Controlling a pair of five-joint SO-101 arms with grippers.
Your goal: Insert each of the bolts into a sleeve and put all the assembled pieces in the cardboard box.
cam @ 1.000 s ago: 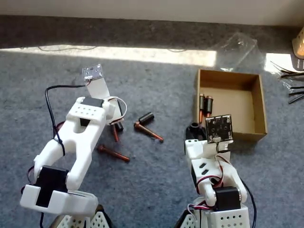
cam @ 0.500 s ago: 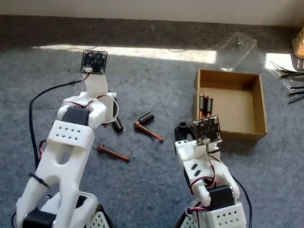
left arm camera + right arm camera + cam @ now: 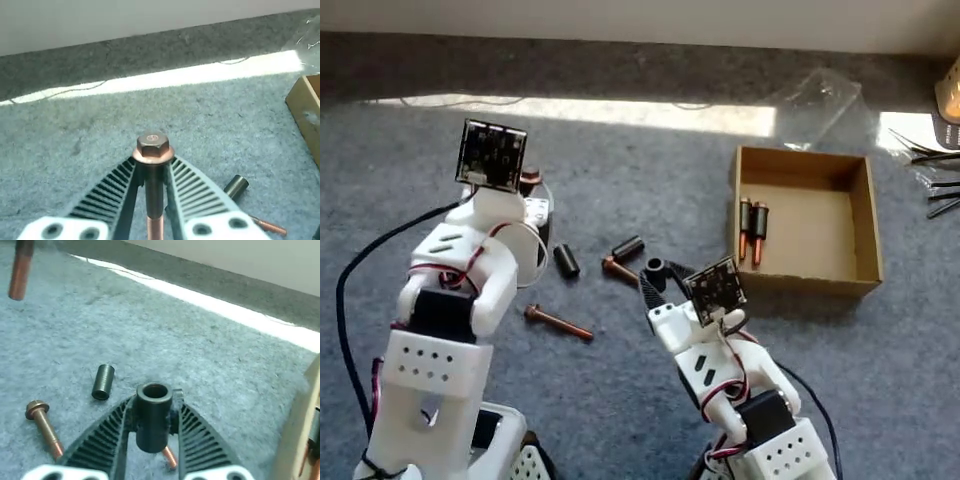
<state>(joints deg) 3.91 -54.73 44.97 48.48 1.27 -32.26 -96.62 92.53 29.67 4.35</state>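
My left gripper [image 3: 153, 161] is clamped on a copper-coloured hex-head metal bolt [image 3: 153, 186], with the head sticking out past the fingertips, held up off the grey carpet [image 3: 650, 170]. My right gripper [image 3: 153, 406] pinches a black cylindrical metal sleeve [image 3: 152, 417], open bore showing, low over the carpet. The brown cardboard box [image 3: 865, 215] has two assembled pieces [image 3: 751, 228] side by side against one wall. Between the arms I see two loose bolts [image 3: 558, 322] and two loose sleeves [image 3: 566, 261].
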